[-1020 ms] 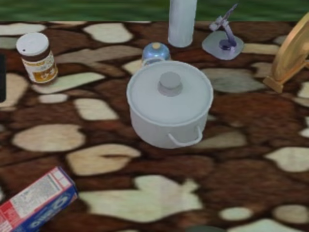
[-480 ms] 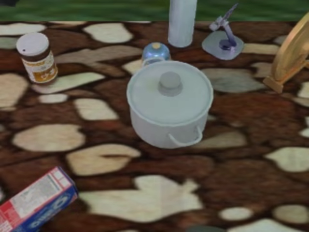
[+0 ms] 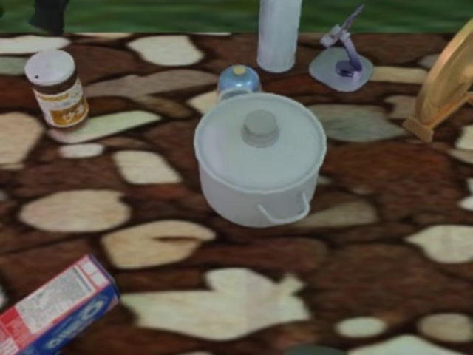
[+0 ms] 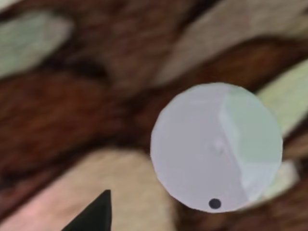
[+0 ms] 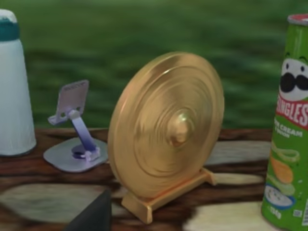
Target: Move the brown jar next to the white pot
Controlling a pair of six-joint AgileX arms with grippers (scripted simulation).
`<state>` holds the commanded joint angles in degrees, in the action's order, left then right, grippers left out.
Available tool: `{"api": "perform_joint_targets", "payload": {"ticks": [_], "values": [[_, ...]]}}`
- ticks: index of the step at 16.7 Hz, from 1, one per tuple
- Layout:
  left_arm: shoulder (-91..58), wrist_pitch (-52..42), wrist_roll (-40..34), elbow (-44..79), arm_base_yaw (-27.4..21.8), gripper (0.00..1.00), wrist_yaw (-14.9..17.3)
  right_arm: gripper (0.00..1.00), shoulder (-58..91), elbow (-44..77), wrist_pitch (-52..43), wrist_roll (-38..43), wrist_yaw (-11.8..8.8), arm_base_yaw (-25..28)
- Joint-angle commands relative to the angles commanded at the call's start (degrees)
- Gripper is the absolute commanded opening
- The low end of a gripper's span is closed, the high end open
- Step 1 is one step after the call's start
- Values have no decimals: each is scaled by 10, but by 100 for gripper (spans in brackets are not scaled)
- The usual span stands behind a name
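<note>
We read "Pringles" on a green can (image 5: 287,120). Our left hand (image 3: 49,13) has newly appeared above the jar (image 3: 57,87), far left of the pot (image 3: 259,157); grip unclear.

The brown jar (image 3: 56,87) stands far left, well apart from the central white pot (image 3: 259,159); a box (image 3: 53,307) lies near-left.

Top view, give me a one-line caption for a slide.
Brown jar stands far left of the lidded white pot, not yet moved, with the left arm just visible beyond it.
</note>
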<state>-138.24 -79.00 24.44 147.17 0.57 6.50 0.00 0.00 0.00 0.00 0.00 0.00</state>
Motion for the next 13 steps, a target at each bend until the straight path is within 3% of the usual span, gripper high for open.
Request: {"api": "perform_joint_targets", "payload": {"ticks": [6,13], "values": [[-168,-86,25,169,6,100,-5,100,0,0,0,0,0,0],[-191,-97,29,191,7,100,-6,100,0,0,0,0,0,0]]}}
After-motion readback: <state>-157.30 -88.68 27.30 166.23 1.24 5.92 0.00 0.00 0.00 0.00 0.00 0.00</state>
